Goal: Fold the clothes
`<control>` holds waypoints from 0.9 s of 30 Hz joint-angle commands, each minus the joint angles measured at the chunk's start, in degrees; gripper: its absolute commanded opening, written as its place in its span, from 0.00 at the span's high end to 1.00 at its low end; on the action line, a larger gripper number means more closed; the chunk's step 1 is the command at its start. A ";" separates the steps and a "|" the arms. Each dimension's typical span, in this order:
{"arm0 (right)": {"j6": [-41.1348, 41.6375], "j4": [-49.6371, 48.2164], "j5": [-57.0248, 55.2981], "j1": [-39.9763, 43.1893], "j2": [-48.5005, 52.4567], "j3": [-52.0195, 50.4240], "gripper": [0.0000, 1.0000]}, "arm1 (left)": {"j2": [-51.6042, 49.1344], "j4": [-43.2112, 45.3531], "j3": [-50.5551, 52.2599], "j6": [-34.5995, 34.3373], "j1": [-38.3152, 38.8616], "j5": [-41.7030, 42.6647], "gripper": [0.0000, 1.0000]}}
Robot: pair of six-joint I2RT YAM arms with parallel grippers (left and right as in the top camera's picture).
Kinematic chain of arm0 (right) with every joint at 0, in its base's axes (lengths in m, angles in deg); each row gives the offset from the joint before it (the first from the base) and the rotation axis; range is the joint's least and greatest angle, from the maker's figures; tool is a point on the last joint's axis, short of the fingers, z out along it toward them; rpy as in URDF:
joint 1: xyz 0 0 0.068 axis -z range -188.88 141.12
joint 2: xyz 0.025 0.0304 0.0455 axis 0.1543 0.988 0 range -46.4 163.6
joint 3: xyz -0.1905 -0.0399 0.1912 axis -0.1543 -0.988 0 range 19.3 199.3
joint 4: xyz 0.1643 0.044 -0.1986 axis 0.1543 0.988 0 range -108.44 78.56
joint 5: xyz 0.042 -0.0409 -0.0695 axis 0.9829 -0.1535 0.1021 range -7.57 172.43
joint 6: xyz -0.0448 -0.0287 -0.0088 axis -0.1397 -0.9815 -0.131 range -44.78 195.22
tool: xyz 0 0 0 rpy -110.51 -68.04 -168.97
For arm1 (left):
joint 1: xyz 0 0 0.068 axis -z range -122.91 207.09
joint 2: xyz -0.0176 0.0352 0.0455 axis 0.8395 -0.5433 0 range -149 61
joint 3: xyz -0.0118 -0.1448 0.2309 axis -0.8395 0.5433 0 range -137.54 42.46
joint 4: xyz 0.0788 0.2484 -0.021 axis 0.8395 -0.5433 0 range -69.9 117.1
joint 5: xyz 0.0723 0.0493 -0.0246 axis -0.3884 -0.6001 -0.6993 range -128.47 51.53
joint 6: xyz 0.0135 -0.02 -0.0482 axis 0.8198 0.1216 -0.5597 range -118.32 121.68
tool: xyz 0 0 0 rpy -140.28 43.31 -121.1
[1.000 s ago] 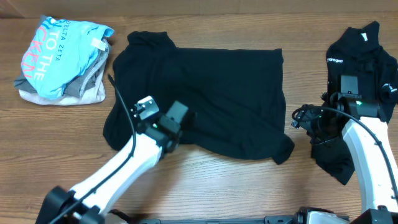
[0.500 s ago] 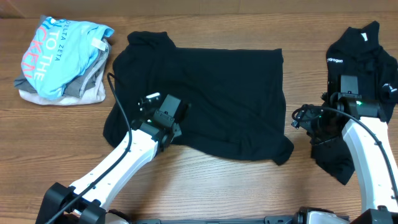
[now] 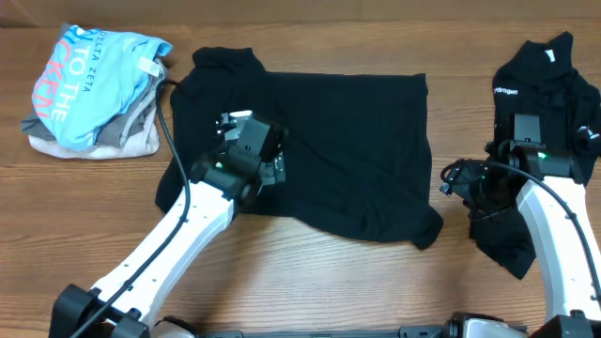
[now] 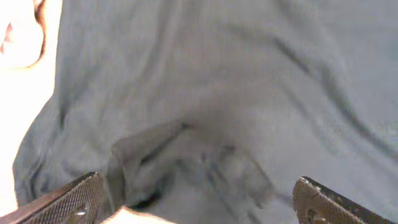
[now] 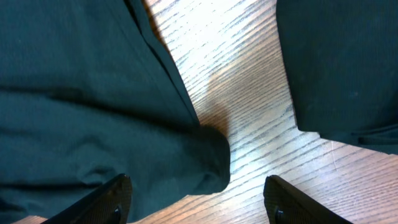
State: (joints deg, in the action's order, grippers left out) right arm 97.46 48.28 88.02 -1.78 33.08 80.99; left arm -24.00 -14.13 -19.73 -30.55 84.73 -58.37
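A black shirt (image 3: 319,131) lies spread flat in the middle of the table. My left gripper (image 3: 275,165) hovers over its left part. In the left wrist view the gripper (image 4: 199,211) stands wide open, and there is only rumpled black cloth (image 4: 205,124) beneath it, with nothing held. My right gripper (image 3: 458,180) is just off the shirt's right edge. In the right wrist view it (image 5: 199,205) stands open above the shirt's lower corner (image 5: 199,155) and bare wood. A heap of black clothes (image 3: 545,84) with a small white logo lies at the far right.
A folded stack topped by a light-blue lettered tee (image 3: 89,80), with grey and beige garments under it, sits at the back left. Part of the black heap (image 5: 342,68) hangs close to my right gripper. Bare wooden table (image 3: 329,282) runs along the front.
My left gripper was shut at the shirt's lower left. It has opened wide and shifted slightly towards the back over the shirt. The right arm has not moved.
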 commanded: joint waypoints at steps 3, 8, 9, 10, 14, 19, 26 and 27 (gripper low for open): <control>-0.17 -0.48 0.09 0.09 0.11 0.52 0.28 | -0.39 -9.75 -2.43 2.71 -0.39 6.86 0.08; -0.17 -0.63 0.09 0.09 0.11 0.52 0.28 | -4.79 -10.29 -0.79 6.58 -0.35 7.74 0.53; -0.17 -0.66 0.09 0.09 0.11 0.52 0.28 | -7.78 -9.81 -0.76 7.61 -0.46 7.04 0.59; -0.17 -0.66 0.09 0.09 0.11 0.52 0.28 | -9.01 -9.20 -0.76 8.04 -0.52 6.82 0.61; -0.17 -0.66 0.09 0.09 0.11 0.52 0.28 | -16.13 -5.90 -0.76 9.97 -0.83 5.27 0.82; -0.17 -0.66 0.07 0.09 0.11 0.52 0.28 | -20.50 -6.58 -0.79 8.04 -3.56 1.49 0.82; -0.17 -1.51 0.09 0.09 0.11 0.52 0.28 | -20.20 -11.89 -5.03 8.09 -7.76 1.44 0.73; -0.17 -1.60 0.09 0.09 0.11 0.52 0.28 | -20.20 -12.61 -5.90 8.09 -7.87 1.46 0.73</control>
State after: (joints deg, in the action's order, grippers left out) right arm 97.48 47.06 88.02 -1.78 33.08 80.99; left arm -44.06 -25.50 -22.00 -22.16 77.63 -55.55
